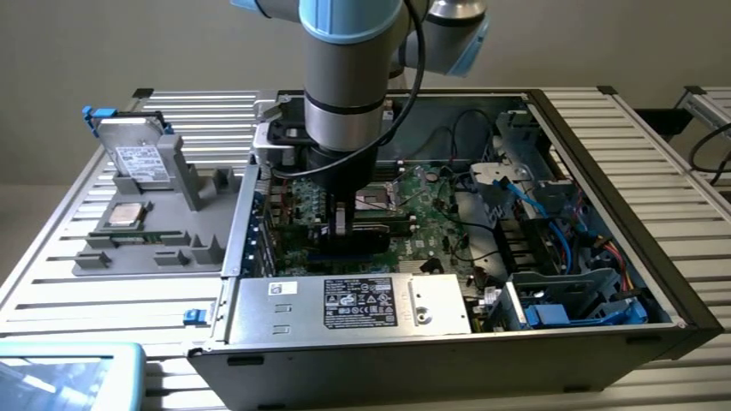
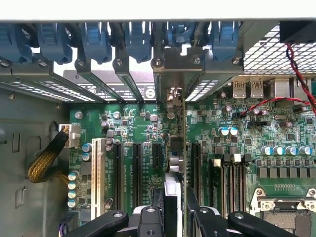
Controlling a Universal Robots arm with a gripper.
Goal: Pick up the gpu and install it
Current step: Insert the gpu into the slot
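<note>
I cannot read any words here. The black sticker (image 1: 359,303) on the silver power box (image 1: 348,306) has white print and small signs, and the hard drive (image 1: 139,159) has a white label (image 1: 142,161), both too tiny to read.

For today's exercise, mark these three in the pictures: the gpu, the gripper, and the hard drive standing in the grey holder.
gpu (image 2: 173,163): wrist view, its edge-on board between the gripper's fingers.
gripper (image 1: 342,224): exterior view, between its fingertips, inside the case.
hard drive (image 1: 139,160): exterior view, its white label.

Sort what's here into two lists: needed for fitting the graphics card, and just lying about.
Needed: graphics card, held edge-on in the gripper; motherboard; computer case.

Lying about: hard drive and processor chip on the grey tray.
</note>
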